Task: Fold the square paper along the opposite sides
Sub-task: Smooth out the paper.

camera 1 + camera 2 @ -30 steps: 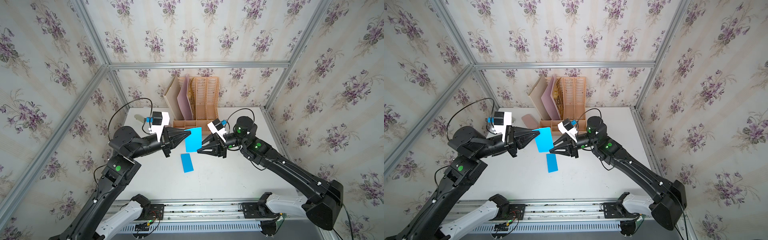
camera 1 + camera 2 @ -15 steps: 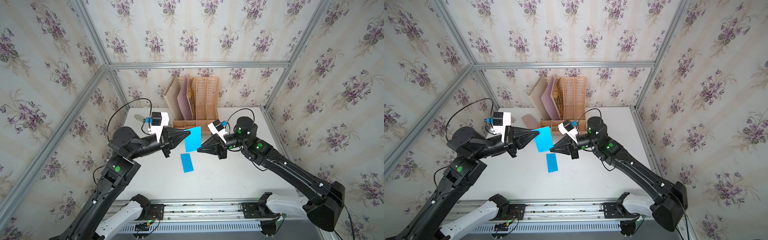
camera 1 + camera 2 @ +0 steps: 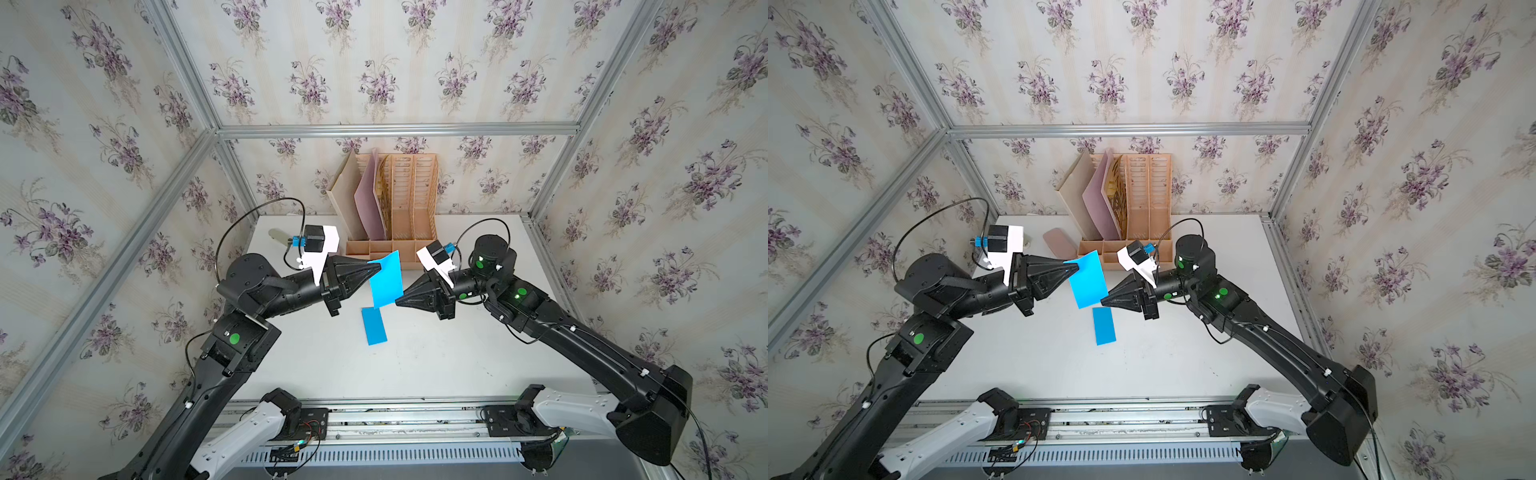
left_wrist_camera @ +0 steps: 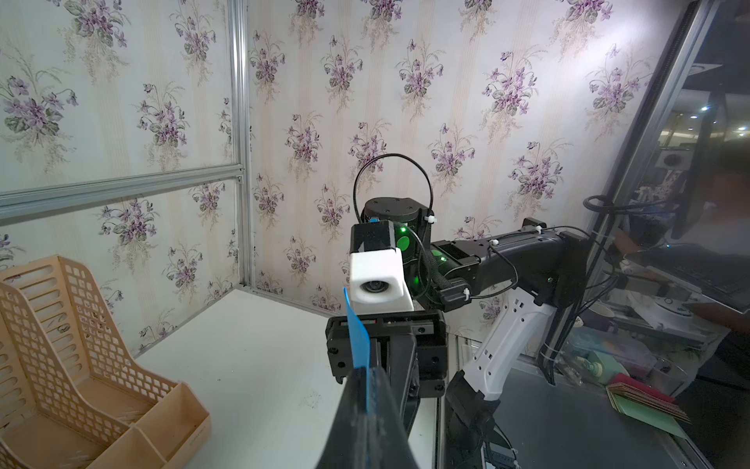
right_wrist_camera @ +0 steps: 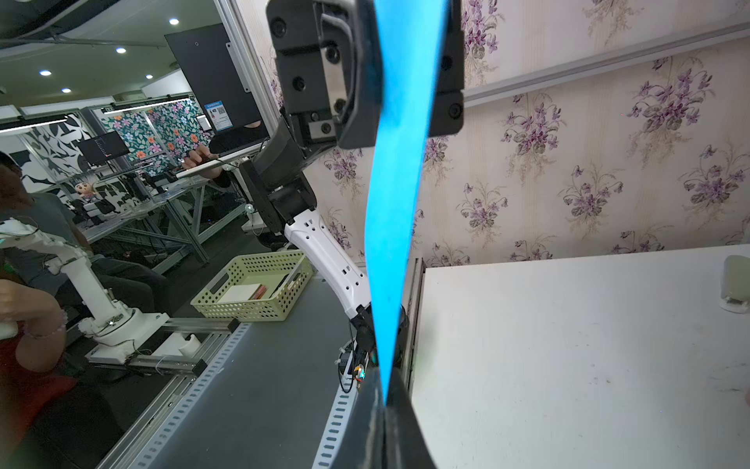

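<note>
paper: blue square point(image 3: 386, 279), up in the air between my two grippers, well above the table point(image 3: 415, 365), hanging near edge-on and slightly bowed.
left gripper: point(image 3: 376, 266) fingers together, clamped on the sheet's upper corner nearest it.
right gripper: point(image 3: 400, 299) fingers pinched on the lower corner across from the left; the wrist view shows the sheet running straight into the closed tips.
step: as I judge it, I hold opposite corners and must bring two opposite sides to meet.
doing it well: keep both pinches firm, sweep one edge toward the other without pulling the sheet taut, line the edges up before any crease is pressed.
risk: thin paper may twist or slip out of a corner pinch.
edges: a folded blue strip point(image 3: 374, 326) lies flat on the table just below the sheet; the rack point(image 3: 409, 208) stands behind, near the upper corner.
open room: bare tabletop toward the front rail, well apart from both.
</note>
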Tool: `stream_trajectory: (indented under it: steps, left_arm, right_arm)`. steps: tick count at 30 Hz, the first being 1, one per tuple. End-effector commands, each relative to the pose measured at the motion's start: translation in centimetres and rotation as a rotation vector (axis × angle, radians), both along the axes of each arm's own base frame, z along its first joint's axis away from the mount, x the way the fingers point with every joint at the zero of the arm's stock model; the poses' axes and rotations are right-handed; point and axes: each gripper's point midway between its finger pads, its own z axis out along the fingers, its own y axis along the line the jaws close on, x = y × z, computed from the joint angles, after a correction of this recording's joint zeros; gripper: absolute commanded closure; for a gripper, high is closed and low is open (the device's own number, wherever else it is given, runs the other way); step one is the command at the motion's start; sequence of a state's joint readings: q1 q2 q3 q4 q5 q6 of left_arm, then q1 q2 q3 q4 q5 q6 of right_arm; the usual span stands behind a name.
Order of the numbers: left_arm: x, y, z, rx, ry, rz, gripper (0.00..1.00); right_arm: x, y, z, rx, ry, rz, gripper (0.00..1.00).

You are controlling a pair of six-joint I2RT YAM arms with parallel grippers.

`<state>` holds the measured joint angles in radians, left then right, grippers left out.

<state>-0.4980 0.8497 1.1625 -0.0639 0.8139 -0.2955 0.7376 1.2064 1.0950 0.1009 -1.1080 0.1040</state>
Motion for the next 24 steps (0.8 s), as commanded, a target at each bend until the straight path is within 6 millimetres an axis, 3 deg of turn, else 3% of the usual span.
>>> stream_trajectory:
  steps: [1, 4, 10, 19, 22, 24]
  left_arm:
    - [0.0, 0.0, 0.3, -0.005, -0.025, -0.001, 1.00]
    - [0.0, -0.3, -0.1, 0.000, -0.005, -0.023, 1.00]
    - [-0.3, -0.7, -1.7, -0.006, 0.052, -0.071, 1.00]
    - [-0.4, -0.4, -3.5, 0.010, 0.088, -0.052, 1.00]
    - [-0.5, -0.3, -3.4, 0.008, 0.083, -0.050, 1.00]
    - [-0.5, -0.4, -3.5, 0.010, 0.086, -0.050, 1.00]
  right_arm:
    - [0.0, 0.0, 0.4, 0.013, -0.021, 0.000, 0.56]
    - [0.1, 0.0, 0.9, 0.011, -0.035, -0.004, 0.49]
    - [0.7, 0.3, 3.1, 0.029, -0.092, -0.025, 0.50]
    - [1.2, 0.7, 4.3, 0.039, -0.106, -0.024, 0.82]
    - [1.2, 0.8, 4.2, 0.035, -0.097, -0.022, 1.00]
    - [1.2, 0.8, 4.1, 0.033, -0.095, -0.023, 1.00]
